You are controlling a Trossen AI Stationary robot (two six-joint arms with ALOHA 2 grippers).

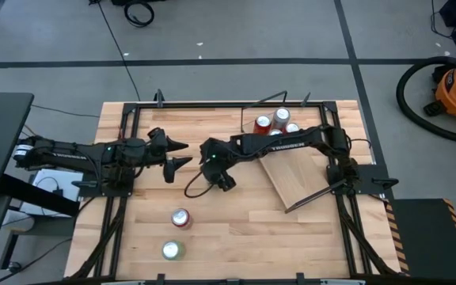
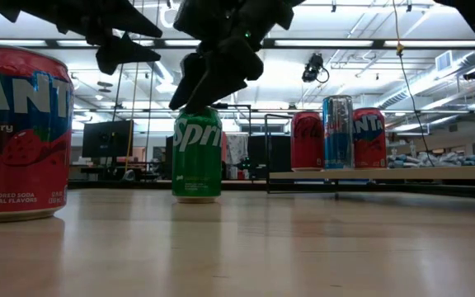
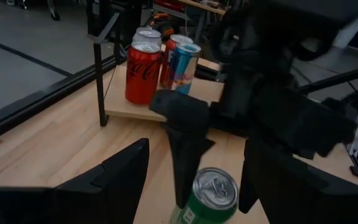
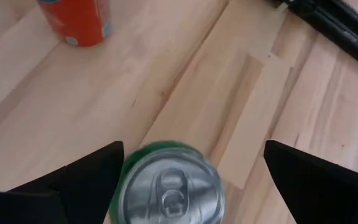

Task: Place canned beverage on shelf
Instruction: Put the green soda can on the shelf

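Observation:
A green Sprite can [image 2: 196, 153] stands upright on the wooden tabletop, mid-table. My right gripper [image 4: 191, 171] hangs open over it, slanting down, one finger [image 3: 185, 158] on each side of the can's silver top [image 4: 169, 190]; I see no touch. In the high view this gripper [image 1: 214, 172] hides the can. My left gripper [image 1: 184, 154] is open and holds nothing, level above the table, just left of the right gripper. The shelf [image 1: 299, 178], a light board with black rods, lies askew at the right. On its far end stand four cans [image 1: 273, 123].
A red Fanta can [image 1: 181, 218] stands nearer the front edge, also close in the low view [image 2: 15, 132]. Another can [image 1: 172, 251] stands nearer still. The black frame rods [image 1: 125, 142] run along the table's sides. Bare board [image 1: 291, 186] lies in front of the shelved cans.

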